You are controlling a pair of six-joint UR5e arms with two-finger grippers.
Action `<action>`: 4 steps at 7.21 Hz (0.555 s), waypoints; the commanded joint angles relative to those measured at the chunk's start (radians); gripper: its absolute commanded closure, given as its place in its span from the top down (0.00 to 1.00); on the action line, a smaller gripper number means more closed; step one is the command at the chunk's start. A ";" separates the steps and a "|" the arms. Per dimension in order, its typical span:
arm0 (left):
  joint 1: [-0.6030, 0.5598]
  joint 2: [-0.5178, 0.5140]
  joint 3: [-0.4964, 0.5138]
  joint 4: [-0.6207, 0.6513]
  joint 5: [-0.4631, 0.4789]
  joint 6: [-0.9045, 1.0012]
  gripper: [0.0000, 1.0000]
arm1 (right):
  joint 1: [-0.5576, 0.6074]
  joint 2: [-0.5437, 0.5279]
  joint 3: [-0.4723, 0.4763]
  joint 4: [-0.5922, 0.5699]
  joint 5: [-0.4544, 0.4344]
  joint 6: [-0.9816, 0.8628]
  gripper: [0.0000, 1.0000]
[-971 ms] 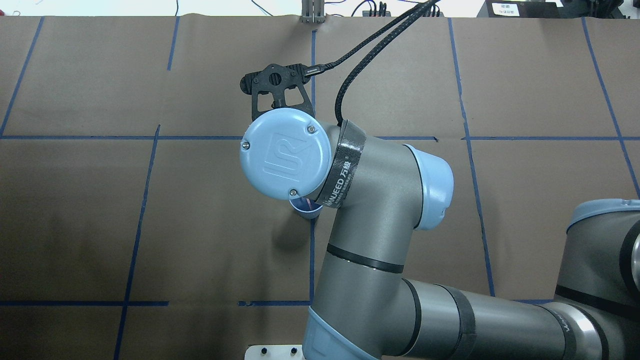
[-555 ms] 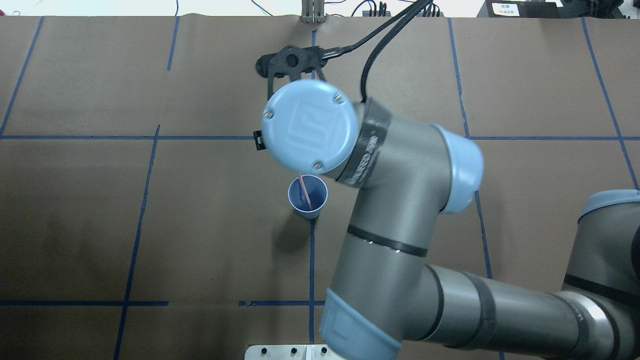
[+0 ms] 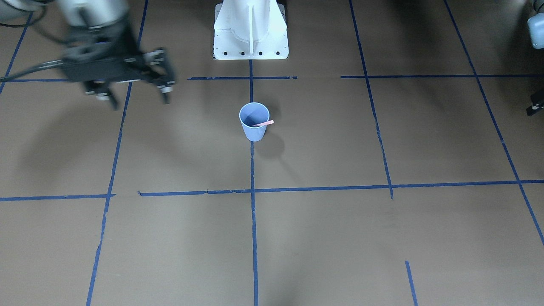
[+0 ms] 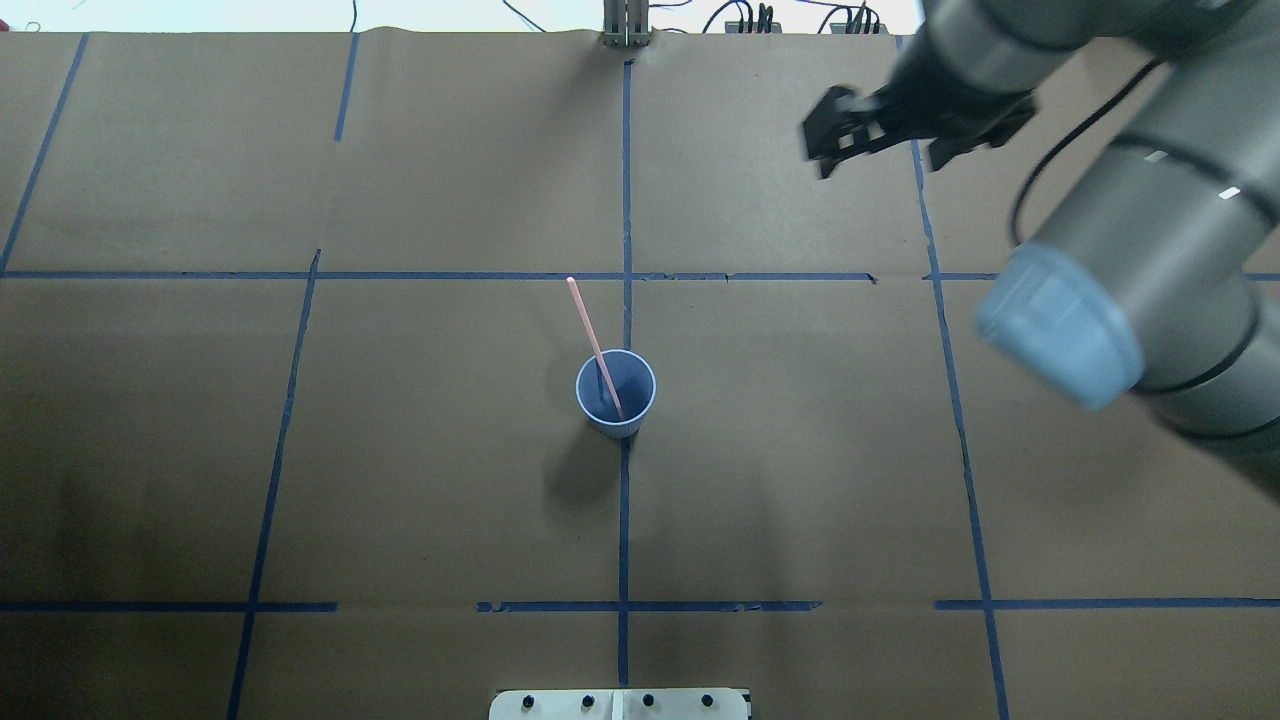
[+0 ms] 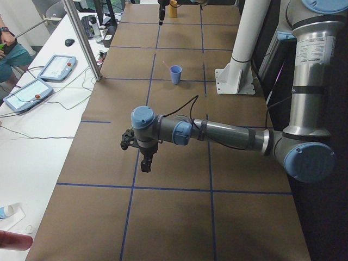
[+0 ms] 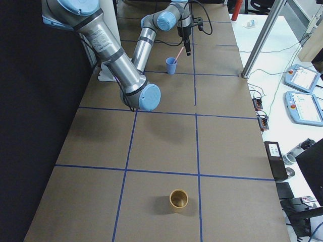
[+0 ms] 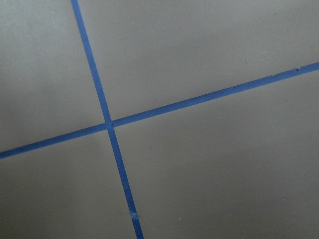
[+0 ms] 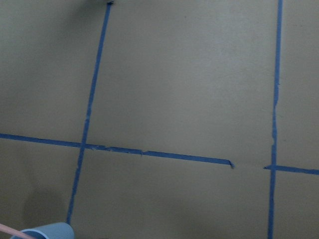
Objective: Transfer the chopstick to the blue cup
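Found pink chopstick (image 4: 592,335) standing tilted in blue cup (image 4: 625,428), lower end down inside, shaft resting on the rim, upper end leaning out away from the robot. Judged transfer done. Logged cup upright on a tape line near table centre. Spotted right gripper (image 3: 139,101) blurred, fingers spread and holding nothing, raised and well apart from cup on the robot's right. Cannot tell whether left gripper (image 5: 145,163) is spread or clenched: seen clearly only from the side camera, low over bare paper, far from cup. Expect a thin, stiff, very light, smooth stick, prone to rolling or slipping in a loose pinch. Would pinch across the exposed shaft above the rim if regripping. Reckon cup light as well, easily tipped by any sideways drag on the stick.
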 commanded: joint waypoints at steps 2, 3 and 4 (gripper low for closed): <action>-0.035 0.031 -0.007 -0.005 -0.012 0.000 1.00 | 0.389 -0.320 -0.067 0.002 0.215 -0.557 1.00; -0.035 0.031 -0.008 -0.005 -0.012 0.000 1.00 | 0.466 -0.392 -0.139 0.006 0.255 -0.688 1.00; -0.038 0.031 -0.011 -0.005 -0.012 -0.002 1.00 | 0.524 -0.457 -0.208 0.034 0.251 -0.776 1.00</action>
